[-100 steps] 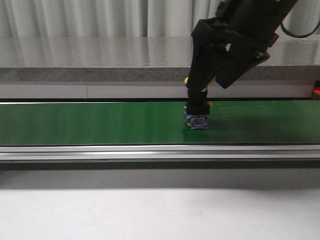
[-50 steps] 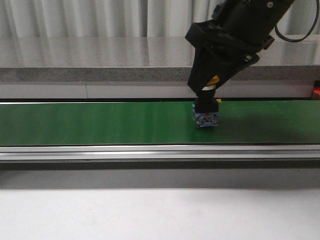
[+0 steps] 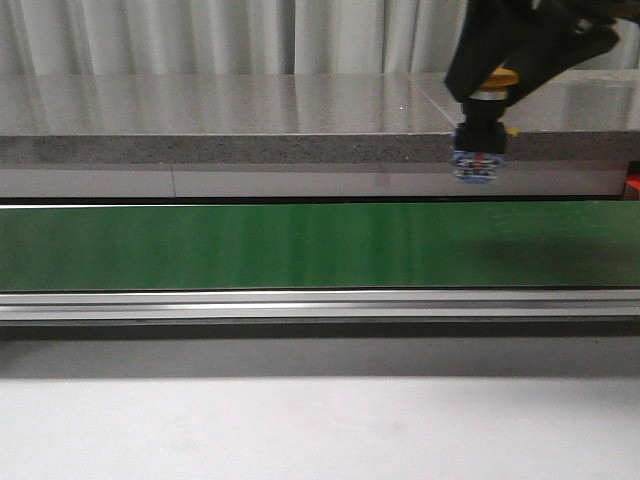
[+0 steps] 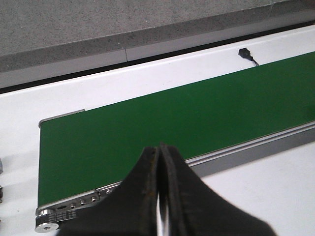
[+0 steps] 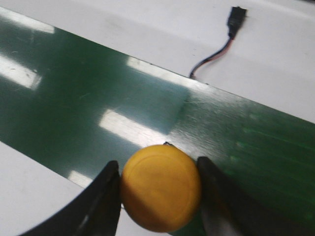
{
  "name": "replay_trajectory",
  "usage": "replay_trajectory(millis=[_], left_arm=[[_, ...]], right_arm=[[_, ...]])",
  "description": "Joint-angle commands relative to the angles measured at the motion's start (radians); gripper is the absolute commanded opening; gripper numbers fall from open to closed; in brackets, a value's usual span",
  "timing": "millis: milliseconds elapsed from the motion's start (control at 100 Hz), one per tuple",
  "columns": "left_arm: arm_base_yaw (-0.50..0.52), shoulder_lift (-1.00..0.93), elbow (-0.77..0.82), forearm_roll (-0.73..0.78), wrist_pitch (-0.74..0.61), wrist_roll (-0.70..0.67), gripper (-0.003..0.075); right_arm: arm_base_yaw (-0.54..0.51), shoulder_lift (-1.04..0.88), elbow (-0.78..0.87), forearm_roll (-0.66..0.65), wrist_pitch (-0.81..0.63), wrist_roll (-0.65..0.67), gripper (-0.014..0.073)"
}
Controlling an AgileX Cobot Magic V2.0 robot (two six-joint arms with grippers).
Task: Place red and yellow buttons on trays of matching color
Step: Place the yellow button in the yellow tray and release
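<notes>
Right tool (image 5: pixel 160 196) grips yellow button (image 5: pixel 161 187); its base in view.

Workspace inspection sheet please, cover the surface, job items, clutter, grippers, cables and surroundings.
Surface: long green conveyor belt with a metal rail along its near edge, bare.
Job's things: round yellow-capped push button held clear above the belt; trays not in view.
Clutter: a few small objects partly in view at the left edge.
Grippers: right gripper jaws clamped on the button cap; left gripper jaws closed, empty.
Cables: small black connector with thin wires on the white table beside the belt.
Surroundings: grey stone counter, pale curtain behind.
</notes>
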Motion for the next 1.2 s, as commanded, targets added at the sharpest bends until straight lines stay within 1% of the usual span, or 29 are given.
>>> replay_trajectory(millis=[0,120,270,450,580,750,880,1190], left_arm=[[-0.006,0.006,-0.027,-0.017,-0.067,-0.002,-0.0021],[-0.006,0.006,-0.027,-0.017,-0.067,-0.002,-0.0021],[-0.006,0.006,-0.027,-0.017,-0.067,-0.002,-0.0021],[-0.006,0.006,-0.027,-0.017,-0.067,-0.002,-0.0021],[-0.006,0.006,-0.027,-0.017,-0.067,-0.002,-0.0021],[-0.006,0.006,-0.027,-0.017,-0.067,-0.002,-0.0021],[-0.006,0.006,-0.027,-0.017,-0.067,-0.002,-0.0021],[-0.006,0.006,-0.027,-0.017,-0.067,-0.002,-0.0021]], right_arm=[[-0.035,-0.079,0.008,-0.045,-0.046,0.059,0.0162],[-0.088,-0.144,0.067,-0.103,-0.040,0.107,0.0162],[-0.178,-0.233,0.135,-0.124,-0.024,0.116,0.0162],[-0.337,-0.348,0.225,-0.133,-0.010,0.123,0.0162],[-0.450,-0.398,0.268,-0.143,-0.003,0.123,0.0162],[-0.570,-0.411,0.299,-0.143,-0.006,0.124,0.0162],[-0.652,-0.411,0.308,-0.157,-0.016,0.153,0.0162],[-0.818,-0.373,0.308,-0.168,-0.066,0.206,0.0162]])
